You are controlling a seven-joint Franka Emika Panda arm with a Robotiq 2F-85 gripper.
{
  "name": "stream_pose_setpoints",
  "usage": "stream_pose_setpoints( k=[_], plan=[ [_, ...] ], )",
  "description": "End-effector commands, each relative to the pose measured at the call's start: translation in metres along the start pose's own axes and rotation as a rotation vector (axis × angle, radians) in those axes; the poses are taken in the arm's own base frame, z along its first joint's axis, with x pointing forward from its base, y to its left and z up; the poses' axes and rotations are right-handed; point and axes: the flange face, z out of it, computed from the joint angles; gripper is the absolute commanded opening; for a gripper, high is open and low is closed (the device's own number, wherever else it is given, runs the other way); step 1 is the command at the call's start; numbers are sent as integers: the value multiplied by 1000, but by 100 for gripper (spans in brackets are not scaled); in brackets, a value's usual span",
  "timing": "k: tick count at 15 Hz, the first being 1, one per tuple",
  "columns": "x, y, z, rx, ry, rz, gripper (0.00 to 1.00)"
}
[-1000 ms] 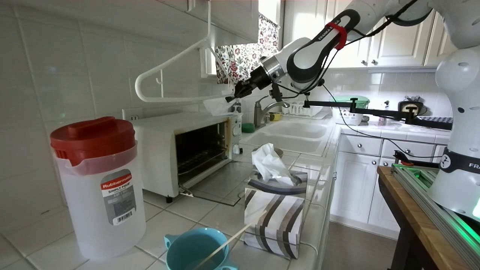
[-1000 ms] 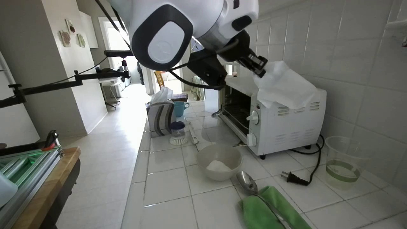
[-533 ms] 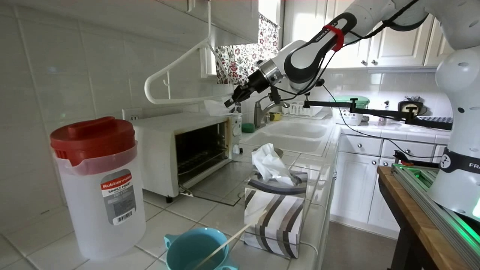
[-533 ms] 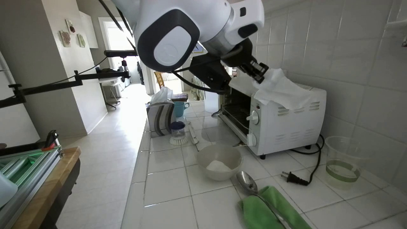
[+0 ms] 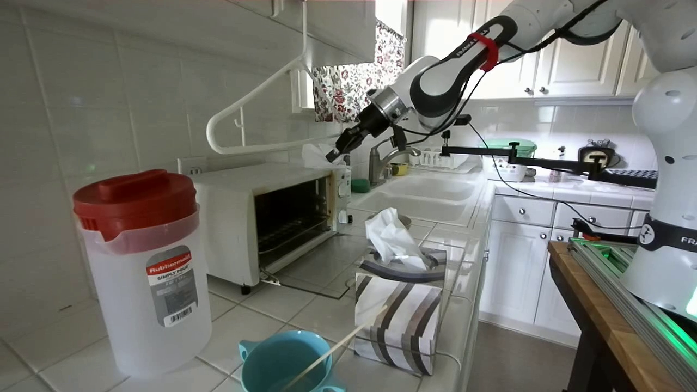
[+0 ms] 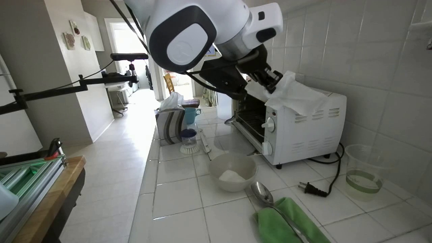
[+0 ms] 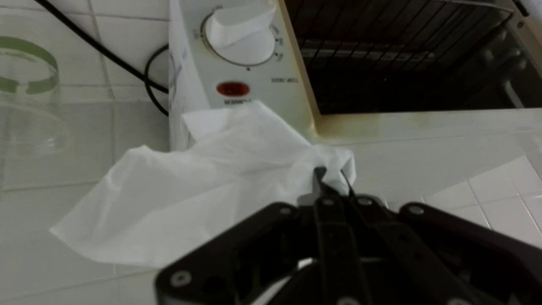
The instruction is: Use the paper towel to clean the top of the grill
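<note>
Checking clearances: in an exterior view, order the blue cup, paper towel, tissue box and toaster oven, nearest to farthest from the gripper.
1. Paper towel: held by the gripper.
2. Toaster oven: below it.
3. Tissue box: lower right.
4. Blue cup: bottom edge.

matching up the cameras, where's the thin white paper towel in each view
In an exterior view: thin white paper towel, just left of centre, upper half.
In an exterior view: towel, right of centre, upper half.
Wrist view: towel, left of centre, mostly lower half, pinched in the black gripper.
Shared landmark: boxy white toaster oven, open at the front.
</note>
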Motion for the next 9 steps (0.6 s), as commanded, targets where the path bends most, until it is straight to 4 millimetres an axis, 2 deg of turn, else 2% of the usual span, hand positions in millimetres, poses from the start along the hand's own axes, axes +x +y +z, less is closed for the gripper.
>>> stream_pose_setpoints(
  k=[1, 9],
  plan=[
    [5, 5, 6, 31, -7, -59, 0],
    [25, 7, 14, 46, -6, -121, 0]
  ],
)
